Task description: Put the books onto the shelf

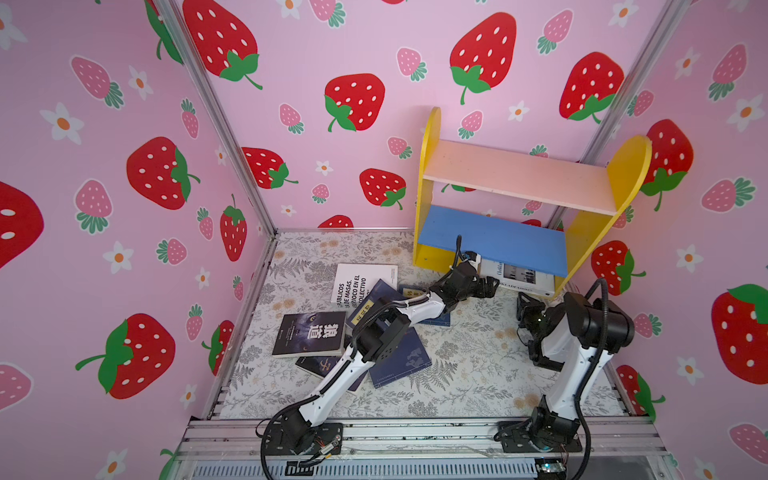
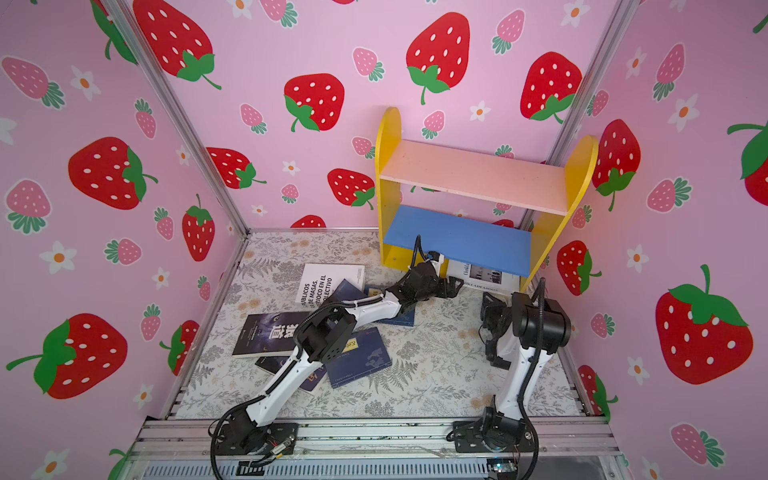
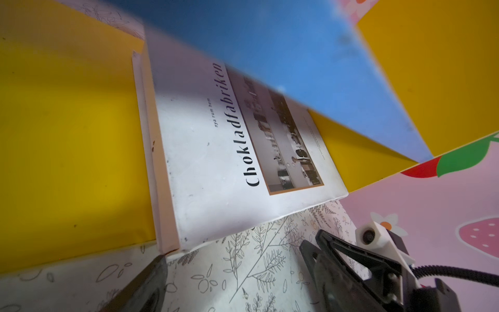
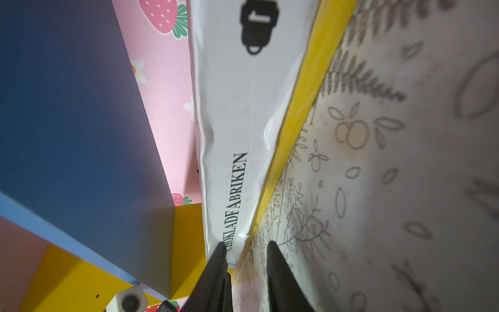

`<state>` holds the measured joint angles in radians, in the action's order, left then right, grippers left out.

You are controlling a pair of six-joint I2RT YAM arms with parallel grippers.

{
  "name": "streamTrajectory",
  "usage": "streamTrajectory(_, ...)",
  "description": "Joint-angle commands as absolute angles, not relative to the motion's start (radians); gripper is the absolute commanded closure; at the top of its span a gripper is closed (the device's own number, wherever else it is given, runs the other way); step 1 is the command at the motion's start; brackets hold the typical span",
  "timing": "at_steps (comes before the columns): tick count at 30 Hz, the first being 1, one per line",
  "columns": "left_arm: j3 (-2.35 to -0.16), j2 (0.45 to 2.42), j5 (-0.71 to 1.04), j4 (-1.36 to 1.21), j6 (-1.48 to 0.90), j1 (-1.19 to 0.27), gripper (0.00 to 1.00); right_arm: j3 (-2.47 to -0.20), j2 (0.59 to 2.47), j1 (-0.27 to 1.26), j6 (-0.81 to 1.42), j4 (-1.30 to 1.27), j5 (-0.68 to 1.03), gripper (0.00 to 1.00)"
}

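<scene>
Currently: your two arms both point at the shelf [image 1: 627, 166], which stands in the back right corner of the flowered table [image 1: 478, 365].
White book [image 1: 515, 276]: it lies flat on the shelf's yellow floor, under the blue board [image 1: 494, 241], with its front edge sticking out.
Left gripper [image 1: 487, 286]: your jaws gape wide with nothing between them, just beside the book's left end.
Right gripper [image 4: 246, 244]: a narrow gap sits over the table just in front of the book's front edge. It pinches nothing.
Book pile [image 1: 311, 332]: the books overlap on the table left of the shelf, partly under your left arm.
</scene>
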<state>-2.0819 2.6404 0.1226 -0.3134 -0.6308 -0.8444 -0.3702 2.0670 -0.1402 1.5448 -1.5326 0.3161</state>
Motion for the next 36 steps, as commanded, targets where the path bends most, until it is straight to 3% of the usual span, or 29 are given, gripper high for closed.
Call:
streamTrajectory(1, -2.166, 2.659, 0.083, -0.315, -0.633, -0.818, 0.14, -0.305, 2.162, -0.137, 1.537, -1.87, 0.331, 0.71)
streamTrajectory(9, -2.108, 2.647, 0.026, -0.369, -0.659, -0.821, 0.05, -0.308, 2.173, -0.138, 1.535, -1.87, 0.34, 0.71)
streamTrajectory(36, -2.242, 2.8, -0.03, -0.545, -0.878, -0.818, 0.06, -0.318, 2.187, -0.145, 1.522, -1.855, 0.388, 0.72)
